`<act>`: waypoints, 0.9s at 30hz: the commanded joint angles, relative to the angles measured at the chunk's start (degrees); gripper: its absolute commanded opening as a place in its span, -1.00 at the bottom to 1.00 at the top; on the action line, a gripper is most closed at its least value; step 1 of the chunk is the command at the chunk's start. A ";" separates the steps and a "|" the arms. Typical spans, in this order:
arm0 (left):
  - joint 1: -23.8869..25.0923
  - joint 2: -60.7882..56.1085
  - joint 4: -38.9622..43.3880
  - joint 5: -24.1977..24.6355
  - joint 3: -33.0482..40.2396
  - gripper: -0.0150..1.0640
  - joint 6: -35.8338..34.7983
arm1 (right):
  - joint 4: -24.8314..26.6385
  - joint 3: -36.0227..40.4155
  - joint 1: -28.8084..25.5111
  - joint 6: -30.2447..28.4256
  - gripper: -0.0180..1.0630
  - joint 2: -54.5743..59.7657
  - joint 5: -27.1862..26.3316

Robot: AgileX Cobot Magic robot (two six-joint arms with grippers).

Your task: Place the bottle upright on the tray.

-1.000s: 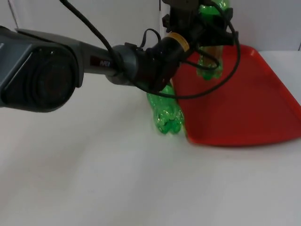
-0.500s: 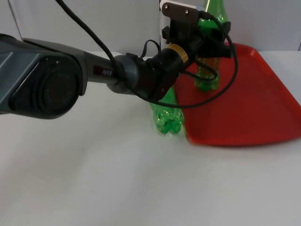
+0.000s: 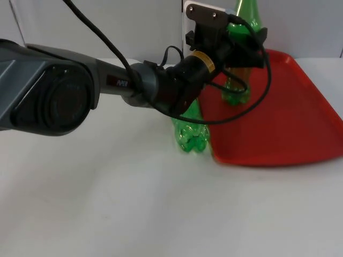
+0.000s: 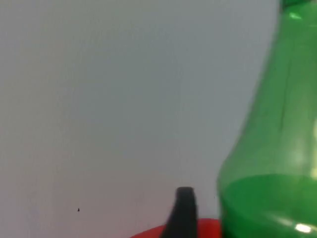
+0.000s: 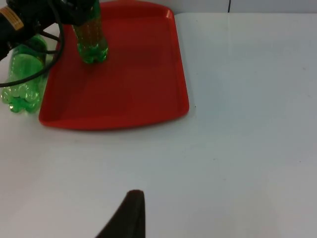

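Note:
A green bottle (image 3: 238,88) stands upright at the back left of the red tray (image 3: 289,118). My left gripper (image 3: 244,51) reaches across from the left and brackets its upper body. In the left wrist view a gap shows between the black fingertip (image 4: 184,208) and the bottle (image 4: 267,173), so the gripper reads as open. A second green bottle (image 3: 190,131) lies on the table against the tray's left edge. My right gripper (image 5: 130,218) waits over bare table, well away from the tray (image 5: 133,74) and the upright bottle (image 5: 90,37).
The left arm's thick forearm (image 3: 48,91) spans the table's left half. The lying bottle (image 5: 22,74) rests just outside the tray's rim. The grey partition wall (image 3: 134,27) closes off the back. White table stretches in front of the tray.
The bottle came down from a slightly tilted hold to stand on the tray a second ago. Over the last half second the left gripper and bottle have barely shifted.

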 commanded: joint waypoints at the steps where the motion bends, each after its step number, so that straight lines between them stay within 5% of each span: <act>1: -0.03 -0.45 0.49 -0.06 -0.28 0.47 -0.08 | 0.13 0.09 -0.37 -0.12 0.96 -0.25 -0.40; 13: -0.03 -0.45 0.29 0.15 -0.28 0.51 -0.08 | 0.13 0.09 -0.37 -0.12 0.96 -0.25 -0.40; 19: -0.03 -0.64 0.29 0.28 -0.28 0.98 -0.08 | 0.13 0.09 -0.37 -0.12 0.96 -0.25 -0.40; 27: -0.03 -4.02 2.89 9.59 -0.28 0.97 0.01 | 0.13 0.09 -0.37 -0.12 0.96 -0.25 -0.40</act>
